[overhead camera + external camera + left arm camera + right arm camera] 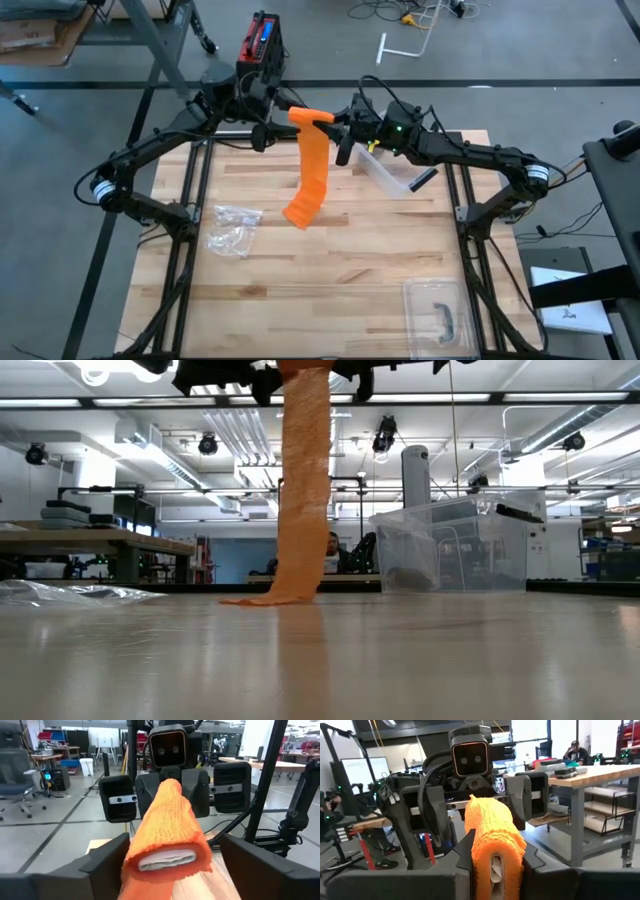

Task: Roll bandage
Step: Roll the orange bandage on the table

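Observation:
An orange bandage roll [310, 117] is held high over the table's far middle, between my two grippers. Its loose strip [303, 490] hangs straight down, and its lower end [300, 213] lies bunched on the wooden table [350, 270]. My right gripper [338, 125] is shut on the roll's right end [492, 835]. My left gripper [283, 112] is open, and its fingers stand on either side of the roll's left end [167, 855]. I cannot tell whether they touch it. My right gripper pinches the roll's right end [479, 851] between its two fingers, one on each flat side. The fingers come level from the table's right and lie along the roll's axis. The roll is lifted clear and lies level, with the strip hanging slack below it.
A crumpled clear plastic bag [232, 228] lies at the table's left. A clear plastic bin [390, 175] stands at the far right, under my right arm. A clear lid with a dark handle [437, 312] lies at the near right corner. There is bare wood in the near middle.

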Action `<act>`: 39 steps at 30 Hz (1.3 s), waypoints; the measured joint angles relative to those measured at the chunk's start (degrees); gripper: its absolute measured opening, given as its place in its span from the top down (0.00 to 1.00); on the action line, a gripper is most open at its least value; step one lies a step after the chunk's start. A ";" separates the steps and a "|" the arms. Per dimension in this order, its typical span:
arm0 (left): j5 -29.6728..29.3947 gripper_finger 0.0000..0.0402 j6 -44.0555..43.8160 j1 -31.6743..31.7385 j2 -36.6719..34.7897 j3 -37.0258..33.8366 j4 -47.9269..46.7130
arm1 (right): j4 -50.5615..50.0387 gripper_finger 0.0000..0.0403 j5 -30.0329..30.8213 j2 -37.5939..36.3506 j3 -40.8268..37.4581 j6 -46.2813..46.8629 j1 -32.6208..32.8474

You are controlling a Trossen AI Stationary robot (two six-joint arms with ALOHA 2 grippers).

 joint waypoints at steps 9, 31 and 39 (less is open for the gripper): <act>-5.67 0.20 -5.43 -0.50 1.50 0.00 2.00 | 0.04 0.83 0.26 0.00 0.00 -2.78 0.32; -2.21 0.78 -16.05 -0.48 3.23 -0.04 6.99 | -0.61 0.84 10.28 0.15 0.00 -6.95 2.63; -2.32 0.63 -17.88 -0.46 3.23 -0.04 7.05 | -0.75 0.83 10.48 0.24 0.00 -7.03 2.67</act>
